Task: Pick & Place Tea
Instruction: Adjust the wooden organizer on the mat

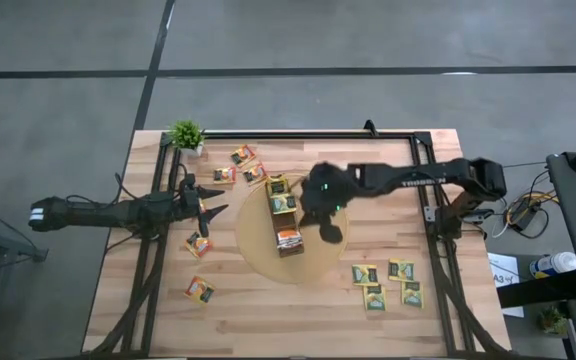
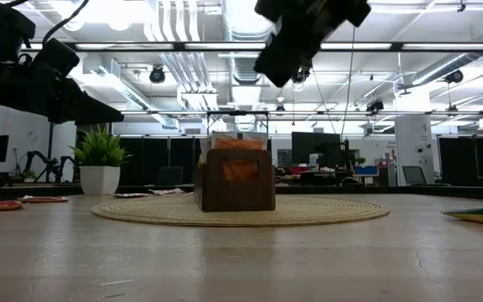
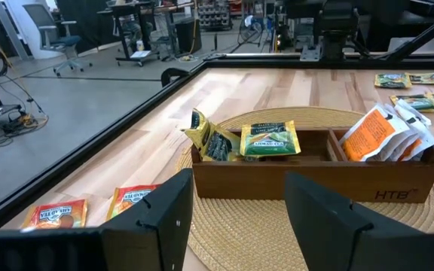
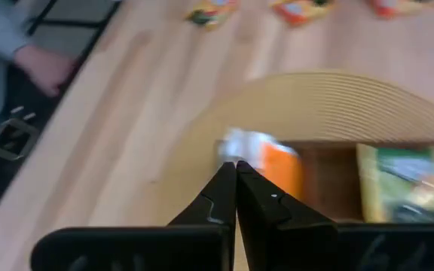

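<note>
A long brown box (image 1: pixel 285 215) stands on a round woven disc (image 1: pixel 268 255). Green-and-yellow tea sachets (image 3: pixel 268 139) stand in its far part and orange ones (image 3: pixel 383 135) in its near part. More orange sachets (image 1: pixel 243 155) lie flat on the table at the far left and near left (image 1: pixel 200 290). Green-and-yellow ones (image 1: pixel 388 282) lie at the near right. My right gripper (image 4: pixel 236 164) hangs shut above the disc (image 1: pixel 330 232), beside the box's orange end, with nothing between its fingers. My left gripper (image 3: pixel 239 203) waits open at the table's left (image 1: pixel 211 205), pointing at the box.
A small potted plant (image 1: pixel 186 134) stands at the far left corner. A dark frame (image 1: pixel 430 215) runs along the table's edges. A person's hand (image 4: pixel 44 64) shows beyond the table's edge in the right wrist view. Bare wood lies in the near middle (image 1: pixel 288 315).
</note>
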Available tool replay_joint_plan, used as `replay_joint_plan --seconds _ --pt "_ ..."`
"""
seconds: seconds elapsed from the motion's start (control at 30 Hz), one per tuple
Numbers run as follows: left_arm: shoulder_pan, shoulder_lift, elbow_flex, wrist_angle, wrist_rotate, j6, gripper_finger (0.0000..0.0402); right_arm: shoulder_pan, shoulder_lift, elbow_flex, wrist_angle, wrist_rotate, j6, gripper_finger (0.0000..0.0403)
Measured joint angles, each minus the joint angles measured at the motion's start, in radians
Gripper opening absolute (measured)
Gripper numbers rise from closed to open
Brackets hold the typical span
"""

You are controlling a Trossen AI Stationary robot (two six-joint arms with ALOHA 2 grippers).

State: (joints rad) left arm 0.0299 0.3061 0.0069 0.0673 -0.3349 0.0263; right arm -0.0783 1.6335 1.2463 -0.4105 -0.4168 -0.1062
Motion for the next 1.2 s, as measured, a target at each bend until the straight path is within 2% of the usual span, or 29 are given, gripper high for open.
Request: replay_joint_plan --seconds 0.13,0.23,0.37,0.53,0.67,1.0,1.2 --pt "0.001 0.000 0.000 0.000 0.000 0.000 0.0202 0.082 0.011 0.007 0.002 0.001 -0.020 0.0013" --pt "0.001 0.000 0.000 0.000 0.000 0.000 0.0202 0.114 0.021 0.009 0.006 0.028 -0.001 0.0034" --pt "0.000 0.000 0.000 0.000 0.000 0.000 0.0202 0.141 0.055 0.006 0.007 0.036 0.038 0.0090" --pt "0.000 0.000 0.000 0.000 0.000 0.000 0.0202 0.178 0.135 0.004 0.008 0.121 0.048 0.0168" --pt "0.000 0.000 0.000 0.000 0.000 0.000 0.0202 0.184 0.182 0.013 0.004 0.130 0.085 0.0203" --pt "0.000 0.000 0.000 0.000 0.000 0.000 0.0202 0.186 0.184 -0.007 0.006 0.133 0.062 0.0202" --pt "0.000 0.000 0.000 0.000 0.000 0.000 0.0202 0.187 0.184 -0.014 0.006 0.243 0.042 0.0194"
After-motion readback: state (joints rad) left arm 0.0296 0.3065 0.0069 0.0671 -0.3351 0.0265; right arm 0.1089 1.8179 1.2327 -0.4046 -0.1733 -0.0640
